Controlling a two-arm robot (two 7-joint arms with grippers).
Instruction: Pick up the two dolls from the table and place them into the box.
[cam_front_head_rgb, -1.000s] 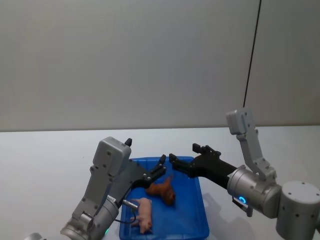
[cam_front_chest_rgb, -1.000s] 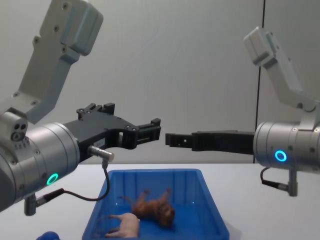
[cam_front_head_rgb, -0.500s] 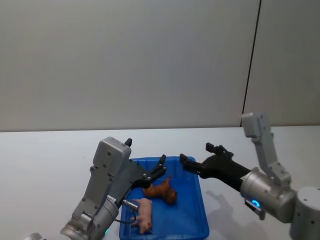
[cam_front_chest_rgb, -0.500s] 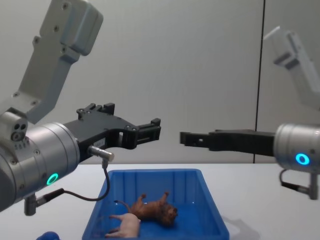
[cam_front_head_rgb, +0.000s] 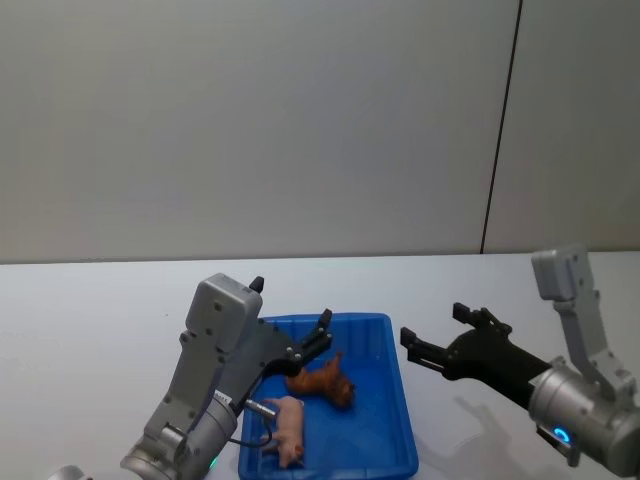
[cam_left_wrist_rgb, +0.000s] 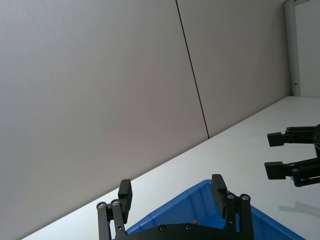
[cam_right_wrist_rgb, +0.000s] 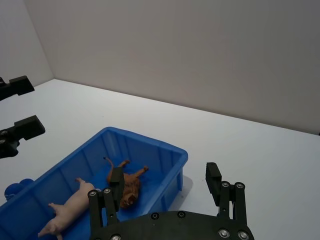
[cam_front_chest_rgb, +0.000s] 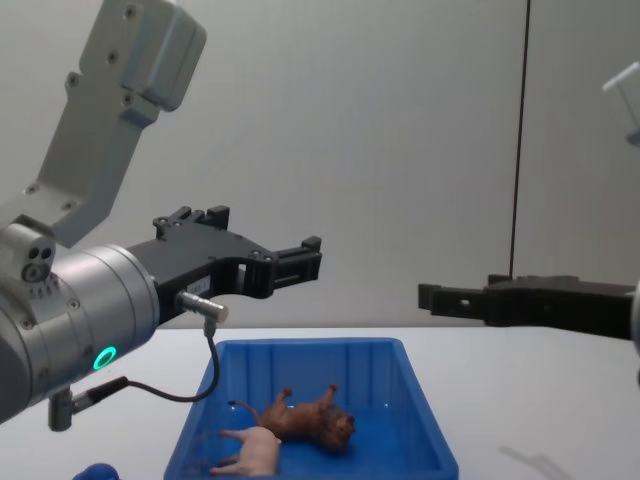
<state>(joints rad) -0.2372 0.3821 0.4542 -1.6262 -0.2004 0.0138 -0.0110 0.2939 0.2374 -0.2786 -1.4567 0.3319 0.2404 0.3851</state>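
Observation:
Both dolls lie inside the blue box (cam_front_head_rgb: 397, 425) on the white table (cam_front_head_rgb: 90, 320). The brown lion (cam_front_head_rgb: 322, 380) is on its side near the box's middle, and the pink pig (cam_front_head_rgb: 288, 425) lies beside it toward the near-left corner. My left gripper (cam_front_head_rgb: 322, 335) hangs open and empty above the box's left half. To the right of the box, my right gripper (cam_front_head_rgb: 432, 327) is open and empty over bare table. The chest view shows the lion (cam_front_chest_rgb: 310, 418) and pig (cam_front_chest_rgb: 255, 450) on the box (cam_front_chest_rgb: 410, 430) floor, with both grippers well above them.
A small blue rounded object (cam_front_chest_rgb: 95, 470) sits on the table left of the box, also seen as a blue lump (cam_right_wrist_rgb: 15, 189) in the right wrist view. A plain grey wall (cam_front_head_rgb: 250, 120) stands behind the table. White tabletop stretches on both sides of the box.
My right gripper has drawn back to the right, from over the box to beside it. The lion has settled onto the box floor. The left arm has not moved.

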